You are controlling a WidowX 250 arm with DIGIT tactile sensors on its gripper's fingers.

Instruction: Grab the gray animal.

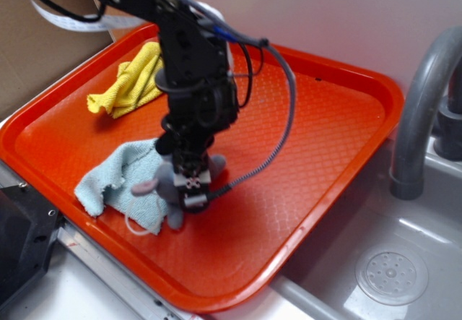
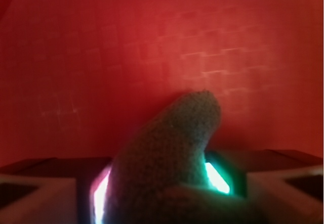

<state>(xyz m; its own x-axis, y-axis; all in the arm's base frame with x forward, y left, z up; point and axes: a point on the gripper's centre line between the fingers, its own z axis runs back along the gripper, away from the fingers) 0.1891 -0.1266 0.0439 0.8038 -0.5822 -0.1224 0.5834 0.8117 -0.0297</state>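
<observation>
Gray animal lies on the red tray, partly on a light blue rag, and the gripper comes straight down so its fingers squeeze the soft body from both sides to grab it.

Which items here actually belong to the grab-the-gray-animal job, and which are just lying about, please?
Job: gray animal; gripper, down on it, the toy between its fingers in the wrist view.
Lying about: light blue rag, yellow cloth, orange tray, faucet.
</observation>
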